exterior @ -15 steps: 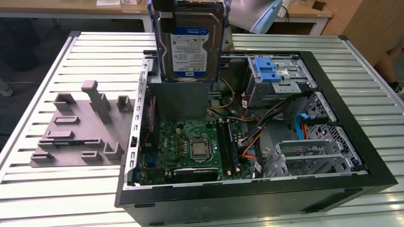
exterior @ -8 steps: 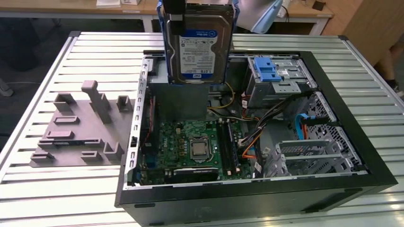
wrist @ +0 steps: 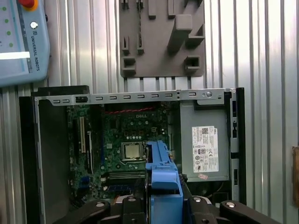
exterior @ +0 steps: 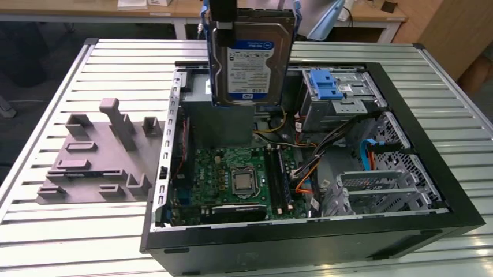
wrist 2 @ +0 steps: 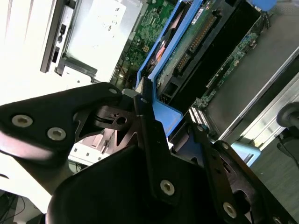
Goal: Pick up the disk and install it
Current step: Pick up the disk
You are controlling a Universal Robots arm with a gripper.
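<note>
Silver metal with a blue-and-white label, the disk (exterior: 250,57) is hanging upright at twelve o'clock in the exterior view. Its label is facing the camera and its blue carrier (exterior: 296,20) is framing its long edges. The black claw (exterior: 223,20) is gripping it from the top end, with one finger lying over the label side. In the second wrist view the claw's fingers (wrist 2: 149,140) are clamping the carrier's blue end bar between them, and the disk's circuit-board side is stretching away beyond the bar.

The disk is hovering over the far half of the open computer case (exterior: 308,245), which is lying on its side on the slatted metal surface (exterior: 77,242). The lower edge of the disk is overlapping the grey power-supply box (exterior: 219,124) in the exterior view; whether the two are touching I cannot tell. The green motherboard (exterior: 231,173) is lying at six o'clock from the disk. A drive bay holding a bare blue caddy (exterior: 327,86) is sitting at three o'clock from the disk.

At nine o'clock from the case, a grey fixture plate (exterior: 92,161) with raised posts and slots is resting on the surface, just beside the case wall. In the first wrist view a pale blue teach pendant (wrist: 18,37) is sitting near a corner of the case.
</note>
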